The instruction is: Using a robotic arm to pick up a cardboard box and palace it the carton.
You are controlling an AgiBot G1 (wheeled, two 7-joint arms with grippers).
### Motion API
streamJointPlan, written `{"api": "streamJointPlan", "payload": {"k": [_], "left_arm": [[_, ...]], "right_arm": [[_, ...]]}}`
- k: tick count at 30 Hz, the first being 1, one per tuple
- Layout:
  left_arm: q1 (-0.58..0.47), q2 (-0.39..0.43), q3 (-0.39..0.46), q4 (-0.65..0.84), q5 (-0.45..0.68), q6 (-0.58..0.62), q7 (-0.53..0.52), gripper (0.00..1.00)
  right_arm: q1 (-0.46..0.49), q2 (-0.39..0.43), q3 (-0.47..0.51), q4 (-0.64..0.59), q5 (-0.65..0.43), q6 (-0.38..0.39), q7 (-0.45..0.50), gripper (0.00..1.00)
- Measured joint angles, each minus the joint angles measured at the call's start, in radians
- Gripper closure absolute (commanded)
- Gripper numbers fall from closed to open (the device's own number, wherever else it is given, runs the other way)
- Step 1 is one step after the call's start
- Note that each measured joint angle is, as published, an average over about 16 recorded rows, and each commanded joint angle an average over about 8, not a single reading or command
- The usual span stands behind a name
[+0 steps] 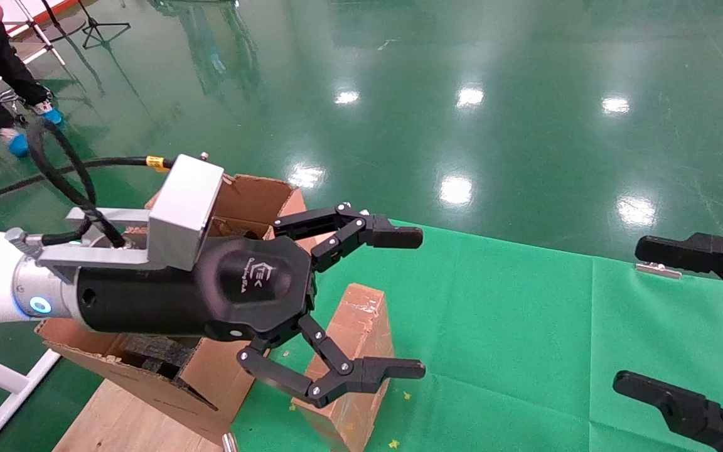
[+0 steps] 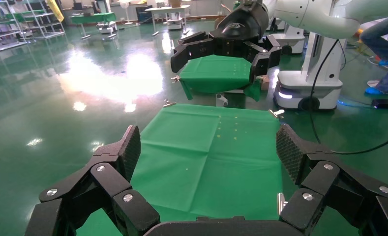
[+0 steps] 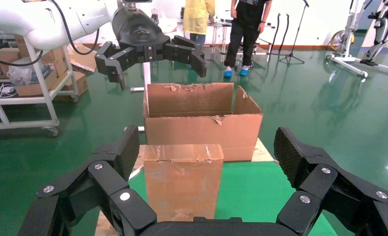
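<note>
So, step: approach, nothing gripped yet.
My left gripper point(image 1: 371, 304): jaws spread wide, hovering above the cardboard box point(image 1: 355, 364).
Box: upright on the green cloth point(image 1: 524, 326), just beside the carton point(image 1: 248, 201).
My right gripper point(image 1: 681, 320): parked apart, jaws wide.
Next: descend, straddle, close.

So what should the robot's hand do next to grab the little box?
Probably lower the left gripper toward the cardboard box. It is open and empty, held above the box, which stands on the green cloth beside the carton. The right gripper waits open at the far side.
</note>
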Motion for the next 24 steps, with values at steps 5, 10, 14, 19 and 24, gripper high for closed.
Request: {"api": "streamJointPlan", "payload": {"k": [5, 10, 14, 19, 24], "left_arm": [[0.000, 0.000, 0.000, 0.000, 0.000, 0.000, 0.000, 0.00], [0.000, 0.000, 0.000, 0.000, 0.000, 0.000, 0.000, 0.00], [-0.001, -0.002, 0.001, -0.002, 0.005, 0.000, 0.001, 0.00], [-0.020, -0.012, 0.014, -0.015, 0.047, -0.005, -0.011, 0.00], [-0.064, -0.020, 0.042, -0.028, 0.125, -0.020, -0.049, 0.00]], "right_arm": [[0.000, 0.000, 0.000, 0.000, 0.000, 0.000, 0.000, 0.00], [0.000, 0.000, 0.000, 0.000, 0.000, 0.000, 0.000, 0.00], [0.000, 0.000, 0.000, 0.000, 0.000, 0.000, 0.000, 0.00], [0.000, 0.000, 0.000, 0.000, 0.000, 0.000, 0.000, 0.52], [0.000, 0.000, 0.000, 0.000, 0.000, 0.000, 0.000, 0.99]]}}
